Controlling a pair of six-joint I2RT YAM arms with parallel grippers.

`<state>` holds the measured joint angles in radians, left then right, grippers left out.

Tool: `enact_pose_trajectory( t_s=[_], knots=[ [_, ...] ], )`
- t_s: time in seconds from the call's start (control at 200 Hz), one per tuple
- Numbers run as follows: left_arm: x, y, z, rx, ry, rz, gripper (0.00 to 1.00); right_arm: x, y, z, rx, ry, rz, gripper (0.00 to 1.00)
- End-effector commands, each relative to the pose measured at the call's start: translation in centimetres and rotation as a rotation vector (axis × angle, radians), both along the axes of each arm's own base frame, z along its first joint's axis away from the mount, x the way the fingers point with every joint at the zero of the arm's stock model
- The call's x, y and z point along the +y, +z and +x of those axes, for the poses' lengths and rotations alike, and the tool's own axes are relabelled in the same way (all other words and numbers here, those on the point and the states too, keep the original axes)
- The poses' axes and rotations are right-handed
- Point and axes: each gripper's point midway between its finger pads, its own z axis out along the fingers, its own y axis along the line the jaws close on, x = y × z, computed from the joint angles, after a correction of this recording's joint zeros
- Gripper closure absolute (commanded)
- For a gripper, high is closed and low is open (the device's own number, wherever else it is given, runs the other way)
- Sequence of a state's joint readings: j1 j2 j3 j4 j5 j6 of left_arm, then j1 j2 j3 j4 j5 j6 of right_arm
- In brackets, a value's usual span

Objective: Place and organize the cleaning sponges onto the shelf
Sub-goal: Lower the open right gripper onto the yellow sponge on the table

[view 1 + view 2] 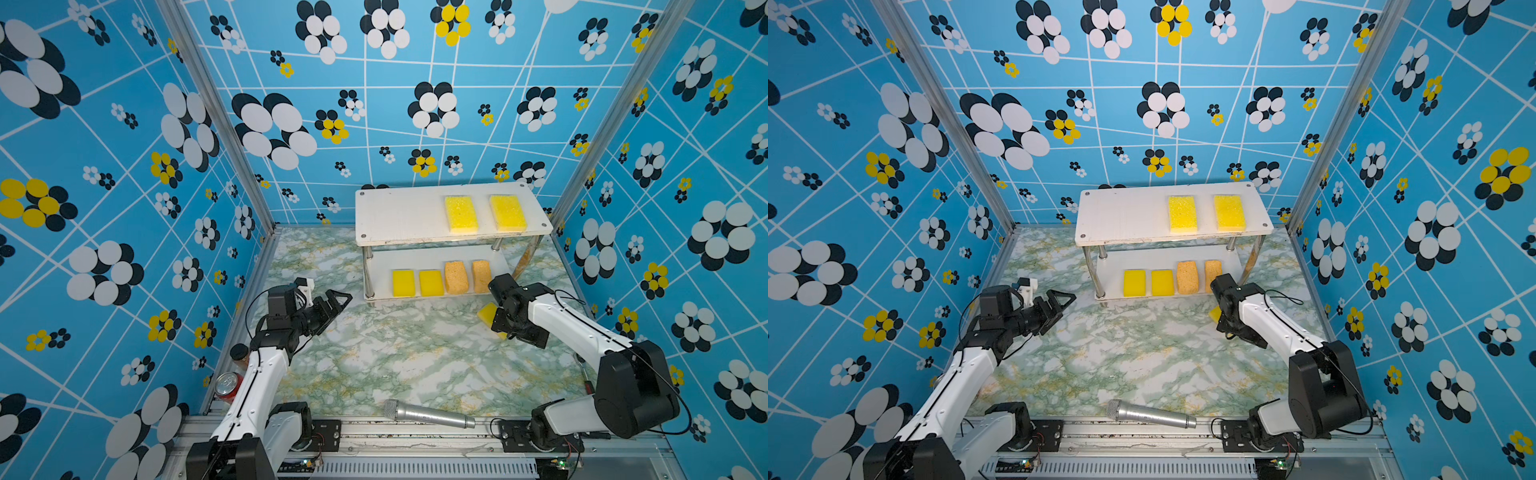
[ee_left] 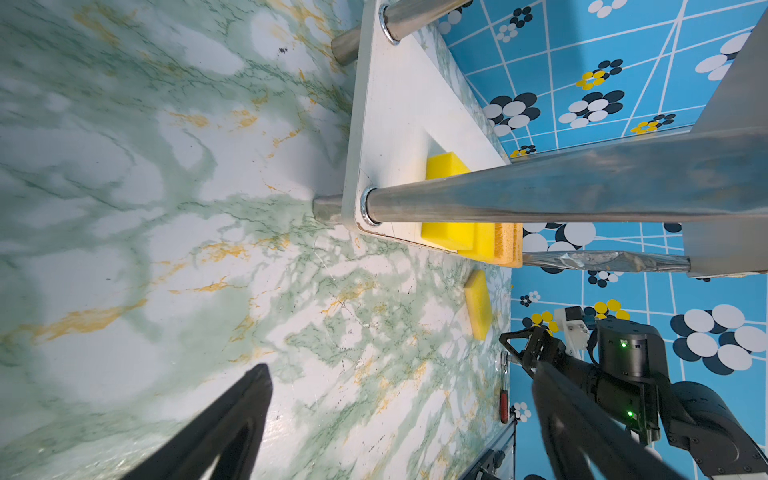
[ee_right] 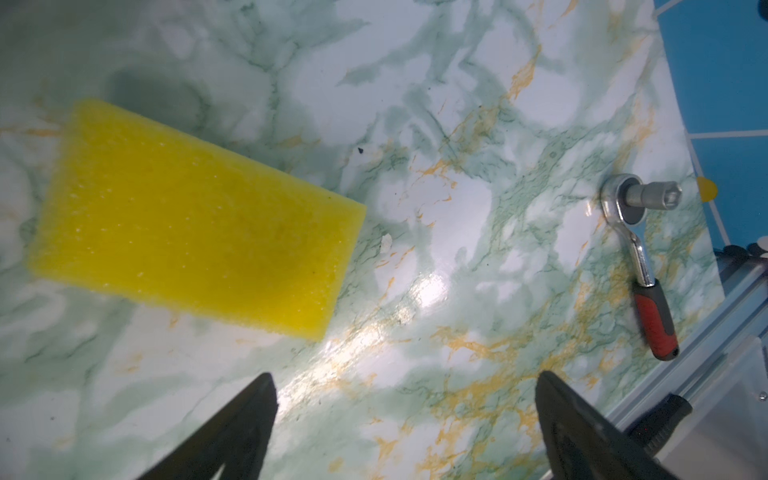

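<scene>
One long flat yellow foam sponge (image 3: pixel 198 228) unshelved, at five o'clock from the white chrome-legged two-tier shelf (image 1: pixel 399 216) | step: we reach for it | right claw (image 3: pixel 405 378) wide, empty, near it | left claw (image 2: pixel 399 372) wide, idle | next: we centre, descend, pinch.

I am counting seven foam cleaning sponges (image 1: pixel 1182 214): three long flat yellow rectangles (image 1: pixel 460 214) (image 1: pixel 508 212) (image 3: pixel 195 220), two small bright yellow blocks (image 1: pixel 403 283) (image 1: pixel 431 282) and two orange-tan porous blocks (image 1: pixel 456 277) (image 1: pixel 481 275). Six are sitting on the single far two-tier white shelf with chrome legs (image 1: pixel 399 216), one is lying to the right in front of it. I am also seeing one silver microphone (image 1: pixel 428 415), one red-handled ratchet wrench (image 3: pixel 640 266) and one red drinks can (image 1: pixel 227 384).
</scene>
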<state>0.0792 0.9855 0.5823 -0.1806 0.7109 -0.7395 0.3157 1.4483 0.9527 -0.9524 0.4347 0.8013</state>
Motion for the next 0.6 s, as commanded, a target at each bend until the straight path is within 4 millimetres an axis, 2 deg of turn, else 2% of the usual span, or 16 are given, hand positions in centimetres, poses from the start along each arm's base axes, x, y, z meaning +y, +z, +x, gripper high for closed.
enact_pose_trajectory(
  t_s=[0.0, 0.255, 0.595],
  knots=[
    [0.2, -0.3, -0.2, 0.001, -0.002, 0.008, 0.01, -0.7, 0.0, 0.7, -0.022, -0.029, -0.033, 0.01],
    [0.2, -0.3, -0.1, 0.003, -0.002, 0.008, 0.01, -2.5, -0.7, 0.6, -0.004, -0.067, -0.039, 0.01],
    [0.2, -0.2, -0.3, 0.0, 0.004, 0.008, 0.01, -3.2, -1.9, -0.3, 0.142, -0.032, -0.132, 0.01]
  ],
)
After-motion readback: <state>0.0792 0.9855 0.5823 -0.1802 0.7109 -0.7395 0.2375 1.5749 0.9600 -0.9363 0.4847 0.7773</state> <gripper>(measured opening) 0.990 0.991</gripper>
